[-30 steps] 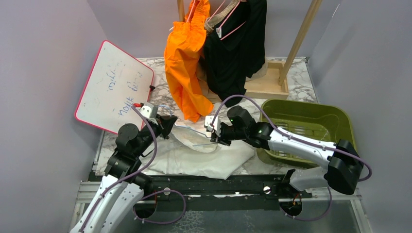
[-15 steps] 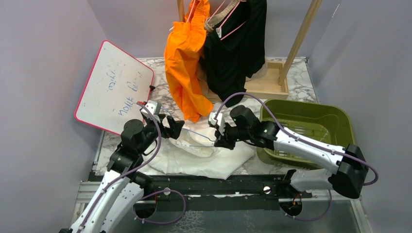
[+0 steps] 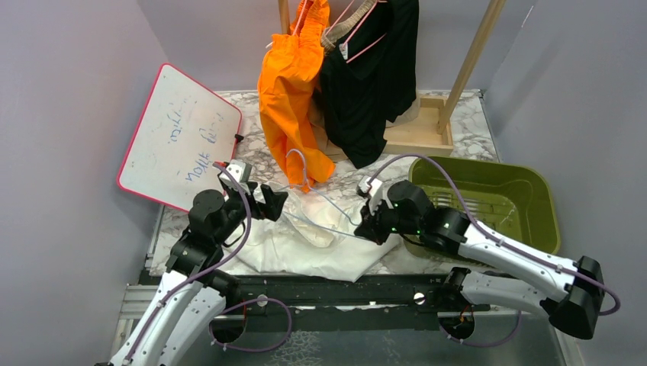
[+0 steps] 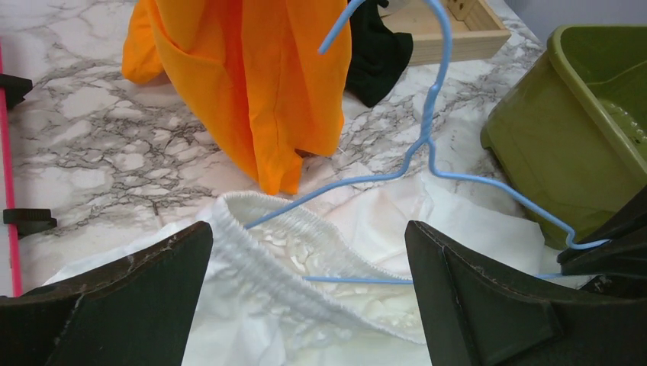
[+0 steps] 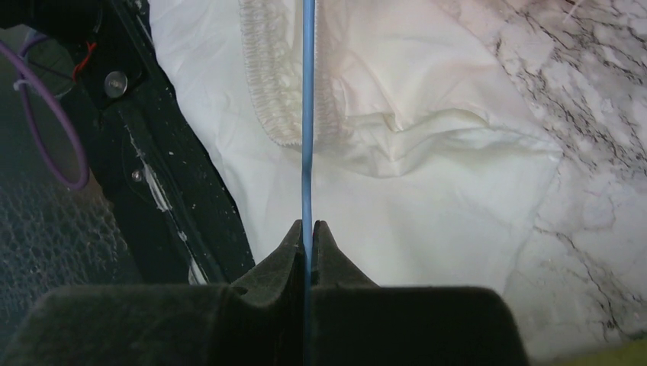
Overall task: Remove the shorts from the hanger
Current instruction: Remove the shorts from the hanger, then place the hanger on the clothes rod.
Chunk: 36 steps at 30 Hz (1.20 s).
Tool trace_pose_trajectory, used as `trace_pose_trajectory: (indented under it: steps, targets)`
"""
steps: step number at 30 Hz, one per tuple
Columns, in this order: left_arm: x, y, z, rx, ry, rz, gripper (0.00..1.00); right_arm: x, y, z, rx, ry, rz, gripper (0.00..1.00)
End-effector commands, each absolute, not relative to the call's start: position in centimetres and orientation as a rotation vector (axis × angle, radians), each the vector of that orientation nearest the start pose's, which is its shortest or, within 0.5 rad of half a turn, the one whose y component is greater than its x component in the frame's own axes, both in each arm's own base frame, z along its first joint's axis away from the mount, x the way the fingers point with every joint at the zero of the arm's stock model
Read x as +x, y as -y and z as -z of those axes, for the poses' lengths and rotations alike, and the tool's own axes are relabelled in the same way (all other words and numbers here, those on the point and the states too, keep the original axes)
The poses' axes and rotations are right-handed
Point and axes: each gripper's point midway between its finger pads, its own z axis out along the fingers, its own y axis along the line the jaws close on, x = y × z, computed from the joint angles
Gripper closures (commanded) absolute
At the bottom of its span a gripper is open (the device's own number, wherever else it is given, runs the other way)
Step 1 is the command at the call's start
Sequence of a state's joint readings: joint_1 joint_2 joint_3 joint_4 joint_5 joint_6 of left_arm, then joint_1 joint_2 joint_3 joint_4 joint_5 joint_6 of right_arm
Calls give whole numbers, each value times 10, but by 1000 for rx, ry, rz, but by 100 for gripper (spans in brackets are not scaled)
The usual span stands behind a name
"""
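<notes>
White shorts (image 3: 305,248) lie crumpled on the marble table, with a blue wire hanger (image 3: 324,226) lying across them. The hanger's (image 4: 427,145) left end still sits inside the gathered waistband (image 4: 305,229), and its hook stands up. My right gripper (image 3: 368,229) is shut on the hanger's right corner; the wire (image 5: 307,114) runs straight out from between its jaws (image 5: 307,226) over the white shorts (image 5: 427,198). My left gripper (image 4: 309,236) is open, just above the waistband, holding nothing. Orange shorts (image 3: 290,99) and black shorts (image 3: 370,84) hang at the back.
A green basin (image 3: 534,191) stands at the right, close behind my right arm. A pink-framed whiteboard (image 3: 179,137) leans at the left. The wooden rack's base (image 3: 420,133) and slanted post (image 3: 473,53) stand at the back.
My left gripper has opened and let go at the waistband. My right arm has drawn the hanger to the right, and its hook has swung up.
</notes>
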<state>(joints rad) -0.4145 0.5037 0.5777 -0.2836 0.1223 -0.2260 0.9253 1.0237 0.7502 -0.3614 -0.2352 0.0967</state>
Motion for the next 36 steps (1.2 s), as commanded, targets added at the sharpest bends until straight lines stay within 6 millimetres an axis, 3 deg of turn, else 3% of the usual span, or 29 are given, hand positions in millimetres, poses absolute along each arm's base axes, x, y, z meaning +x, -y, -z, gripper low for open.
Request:
trace_pose_trajectory:
  steps: [1, 7, 10, 16, 19, 26, 31, 36]
  targets:
    - [225, 127, -251, 242, -1732, 551, 1, 151, -250, -169, -879, -2064, -766, 99]
    - [225, 110, -258, 164, -1697, 487, 1, 129, -230, -200, -789, -2010, -864, 99]
    - [226, 99, -257, 109, -1692, 442, 1, 127, -218, -210, -699, -2019, -861, 99]
    - [227, 90, -257, 63, -1688, 408, 1, 136, -187, -226, -491, -2064, -750, 99]
    - [228, 85, -254, 36, -1706, 380, 1, 147, -164, -229, -310, -2079, -656, 99]
    - [230, 81, -251, 14, -1721, 359, 1, 150, -110, -246, 9, -2104, -497, 99]
    - [230, 80, -250, 10, -1724, 356, 1, 153, -104, -276, 17, -2040, -498, 99]
    - [229, 80, -249, 9, -1725, 357, 1, 169, -98, -292, 49, -1963, -430, 99]
